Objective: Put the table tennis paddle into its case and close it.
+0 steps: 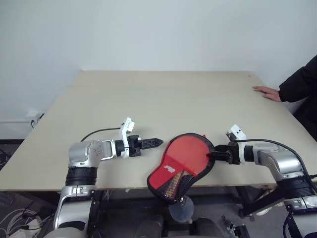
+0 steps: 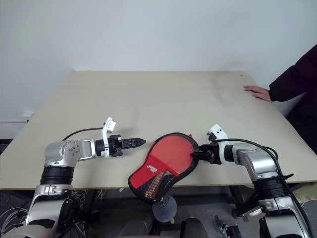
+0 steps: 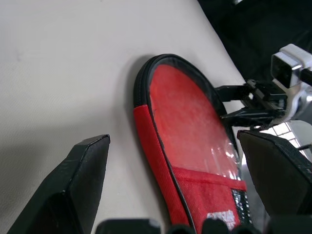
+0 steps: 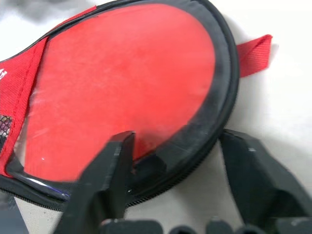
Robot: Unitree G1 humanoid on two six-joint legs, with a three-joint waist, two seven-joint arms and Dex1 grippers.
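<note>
Left of the case (image 1: 183, 166), the left end effector (image 1: 154, 143) points level toward it, fingers apart, empty. The case overhangs the surface's (image 1: 148, 99) near edge. The right end effector (image 1: 214, 155) straddles the case's right rim, not yet clamped.

Both arms have silver-grey metal shells with ribbed black bands at the joints. Each wrist carries a small white camera block with a dark lens, and a thin black cable loops from it back along the forearm. The left claw (image 1: 157, 143) has two black tapering fingers with toothed inner edges; the right claw (image 1: 212, 155) has matching black fingers on a black mount.
</note>
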